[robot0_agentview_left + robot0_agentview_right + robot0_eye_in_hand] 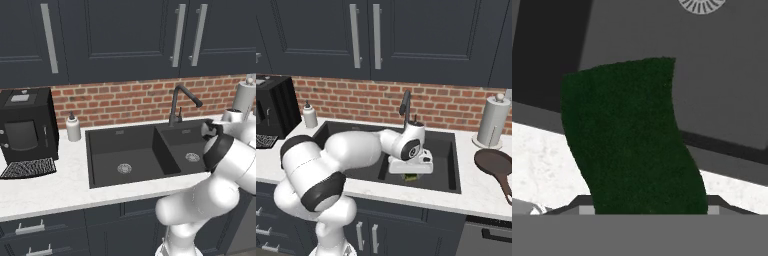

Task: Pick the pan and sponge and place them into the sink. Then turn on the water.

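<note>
Sink (453, 165): black double basin set in the white counter (50, 192), a silver drain in each half, both basins bare of task items; no water runs from the faucet (182, 100)

Pan (495, 162): dark brown, flat on the counter right of the sink, just in front of the paper towel roll (492, 121), handle pointing toward the front edge; untouched

Gripper (412, 172): low over the front rim of the right basin, jaws closed on the sponge

Sponge (632, 140): dark green scrub face toward the hand camera, hanging between the fingers, counter edge and basin floor beneath it

Step in hand: carrying the sponge into the sink; by my reading, roughly a third of the task

Next move: ease forward past the rim so the sponge sits over the basin floor, lower, open the jaws; pan and faucet follow
</note>
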